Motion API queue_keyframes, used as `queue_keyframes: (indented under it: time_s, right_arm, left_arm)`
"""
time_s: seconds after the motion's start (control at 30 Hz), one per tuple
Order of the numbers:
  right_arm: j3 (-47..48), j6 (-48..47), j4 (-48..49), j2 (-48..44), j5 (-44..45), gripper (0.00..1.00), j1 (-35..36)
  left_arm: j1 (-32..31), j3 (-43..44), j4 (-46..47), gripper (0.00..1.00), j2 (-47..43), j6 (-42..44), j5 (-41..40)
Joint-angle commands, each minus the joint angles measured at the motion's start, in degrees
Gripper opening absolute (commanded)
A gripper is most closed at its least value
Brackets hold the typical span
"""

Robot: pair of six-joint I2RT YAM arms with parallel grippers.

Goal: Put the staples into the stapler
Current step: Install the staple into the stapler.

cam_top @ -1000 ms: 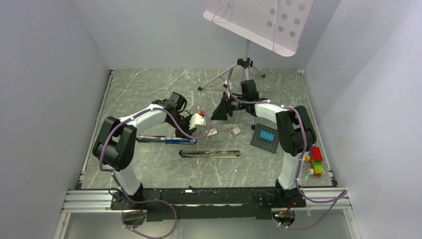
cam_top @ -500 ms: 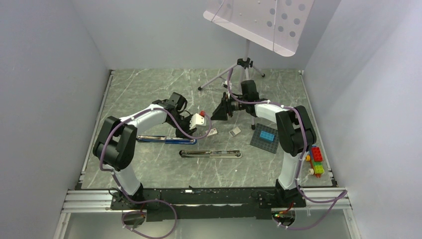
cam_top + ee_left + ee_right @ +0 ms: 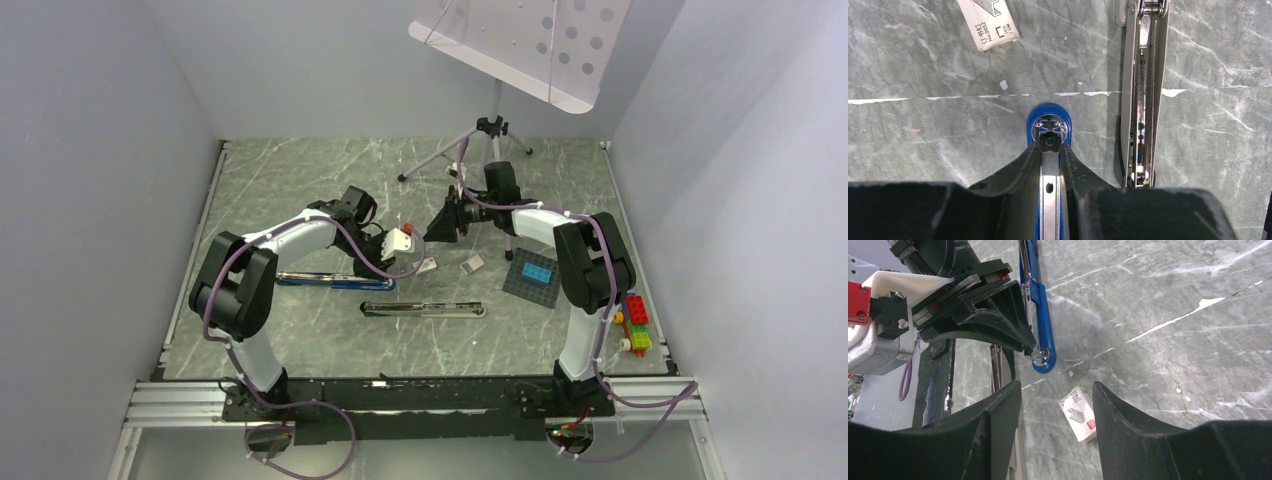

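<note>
Pretty much nothing is moving over the last second, only the left arm (image 3: 298, 228) is drifting a hair, so I'd guess the loading isn't getting anywhere yet. The left pincer (image 3: 1049, 146) is pinching the shiny metal rail of the blue stapler (image 3: 1049, 108), while the right pincer (image 3: 1055, 386) is hanging spread and empty above it. The staples (image 3: 472, 264), a small dull grey block, are lying loose on the veined, marble-look counter (image 3: 300, 180) near a little white cardboard box (image 3: 988, 22), and neither pincer is touching them.

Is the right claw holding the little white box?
No, the right claw is open with nothing between its fingers, and the white box lies on the table below it.
</note>
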Motion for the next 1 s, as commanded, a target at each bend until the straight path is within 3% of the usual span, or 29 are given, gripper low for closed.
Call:
queue_keyframes:
  time_s: [0.0,0.97]
  right_arm:
    - [-0.4,-0.1,3.0,-1.3,-0.9,0.58,-0.2]
    - [-1.6,1.2,3.3,-2.1,-1.0,0.58,-0.2]
  left_arm:
    - [-0.4,0.5,0.0,0.25,0.2,0.7,1.5]
    - [-0.4,1.2,1.4,0.24,1.0,-1.8,-1.2]
